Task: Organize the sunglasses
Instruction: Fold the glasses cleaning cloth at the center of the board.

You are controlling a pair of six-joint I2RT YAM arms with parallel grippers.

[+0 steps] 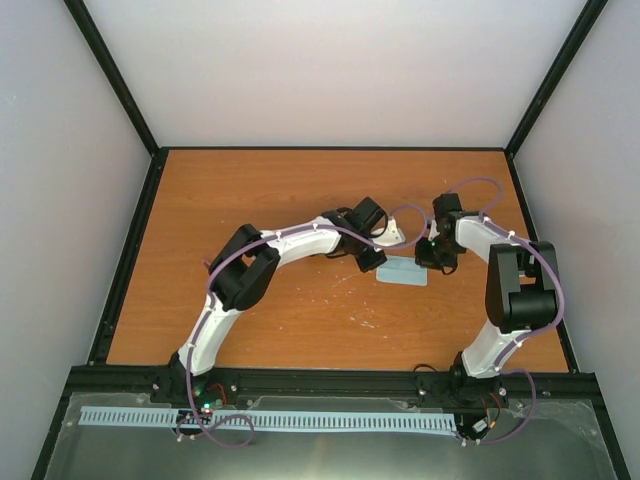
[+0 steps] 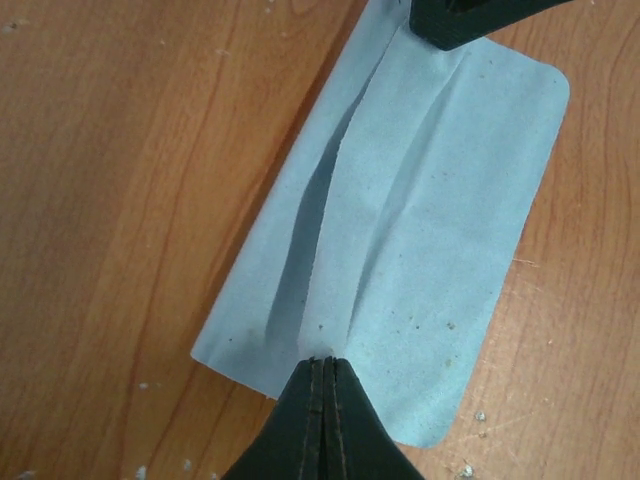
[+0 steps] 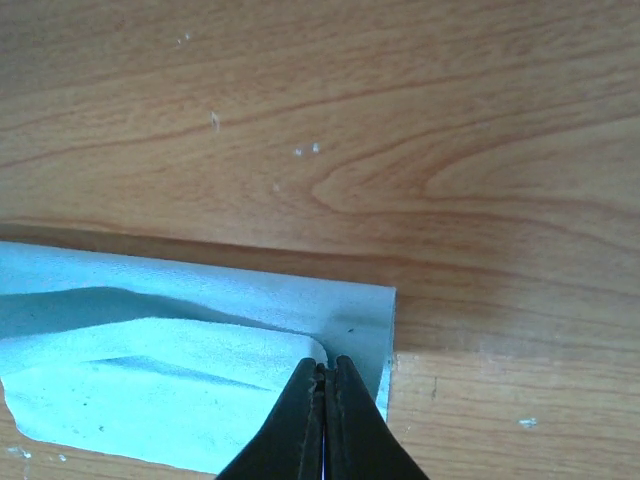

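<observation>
my left gripper [image 2: 322, 362] is pinched tight on the near end of the cloth [image 2: 440, 230], and my right gripper [image 3: 322, 368] is clamped on its far end. no sunglasses show anywhere around the cloth. i judge the folding is under way and the stowing is all left.

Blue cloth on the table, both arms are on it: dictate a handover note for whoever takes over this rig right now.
Left gripper: shut, pinching a raised fold at one short end of the pale blue cloth.
Right gripper: shut, pinching the same fold at the opposite end, near a corner.
Cloth: lies mid-table between the two wrists, mostly flat, with a ridge running from grip to grip.
Sunglasses: not in any view; no case is visible either.
Done: both ends of the cloth are gripped.
Left: deal with the cloth, then find and organize the sunglasses.
</observation>
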